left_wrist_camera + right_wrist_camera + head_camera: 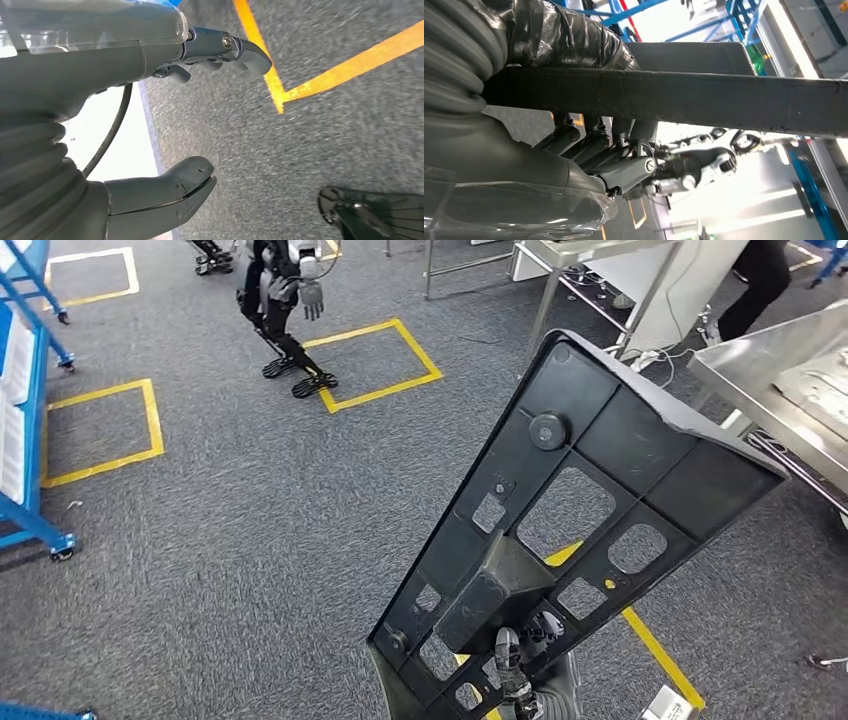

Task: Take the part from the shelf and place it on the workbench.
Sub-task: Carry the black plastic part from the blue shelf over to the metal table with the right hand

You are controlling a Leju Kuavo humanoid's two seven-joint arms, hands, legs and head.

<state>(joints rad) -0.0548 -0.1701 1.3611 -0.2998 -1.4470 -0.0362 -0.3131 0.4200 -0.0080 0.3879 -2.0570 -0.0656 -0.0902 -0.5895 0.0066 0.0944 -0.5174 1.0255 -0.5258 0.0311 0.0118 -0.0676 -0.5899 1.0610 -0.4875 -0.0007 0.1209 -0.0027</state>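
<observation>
The part (560, 520) is a large flat black plastic panel with ribs and several cut-outs, held up tilted over the carpet. My right hand (515, 665) grips it near its lower end, dark fingers hooked through a cut-out. Seen from the right wrist, the part's dark edge (704, 100) runs across with my right hand's fingers (619, 160) curled under it. My left hand (190, 115) hangs over the grey carpet with thumb and fingers apart and nothing in it. The steel workbench (745, 365) stands at the far right.
Grey carpet with yellow taped squares (375, 365) lies ahead. Another humanoid robot (285, 300) stands at the top centre. A blue shelf frame (25, 440) lines the left edge. A person's dark legs (755, 285) are at the top right, near a metal table (590, 270).
</observation>
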